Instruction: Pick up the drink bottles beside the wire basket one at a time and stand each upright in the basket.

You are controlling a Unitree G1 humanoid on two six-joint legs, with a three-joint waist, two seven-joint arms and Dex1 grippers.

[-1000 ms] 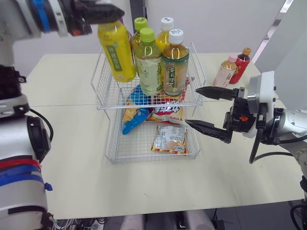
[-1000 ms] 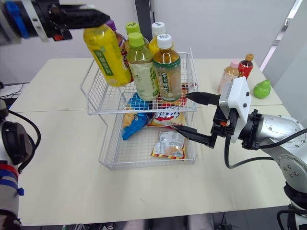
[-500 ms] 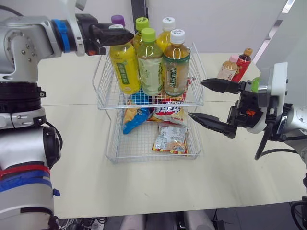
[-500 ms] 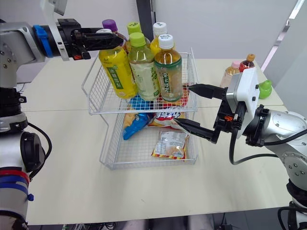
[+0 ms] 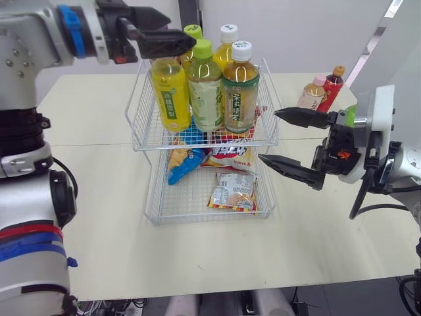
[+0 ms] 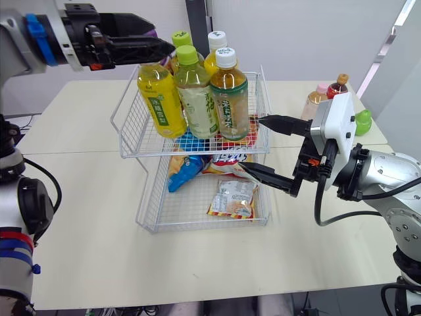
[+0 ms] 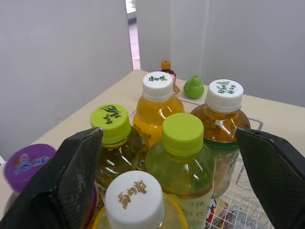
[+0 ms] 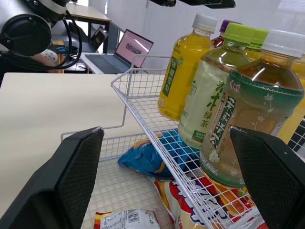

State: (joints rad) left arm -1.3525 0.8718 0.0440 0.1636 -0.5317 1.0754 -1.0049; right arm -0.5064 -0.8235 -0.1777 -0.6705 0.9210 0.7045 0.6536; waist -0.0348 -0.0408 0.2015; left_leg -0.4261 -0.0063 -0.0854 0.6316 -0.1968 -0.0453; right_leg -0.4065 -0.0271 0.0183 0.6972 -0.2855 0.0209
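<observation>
Bottle: the yellow drink bottle (image 5: 170, 92) stands upright in the top tier of the wire basket (image 5: 151, 146), its white cap just below my left fingertips and touching neither.
Left gripper (image 5: 183, 27): fingers spread wide, holding nothing, hovering over the bottle caps.
Right gripper (image 5: 267, 135): fingers also spread and empty, tips near the basket's right side.
Done: by my count six bottles stand in the top tier. Beyond my left fingers are two green-capped tea bottles (image 5: 204, 92), an amber tea bottle (image 5: 239, 92) and an orange one (image 5: 227, 43), with a purple-capped bottle (image 7: 28, 160) just beside my left finger.
Left: a pink bottle (image 5: 308, 99) and a red bottle (image 5: 331, 85) stand together on the table beyond my right fingers, so I judge two picks remain.
Surface: cream table (image 5: 99, 230). Snack packets (image 5: 233, 191) lie in the lower tier.
Room: white walls, with a laptop (image 8: 131, 47) on a far desk.
</observation>
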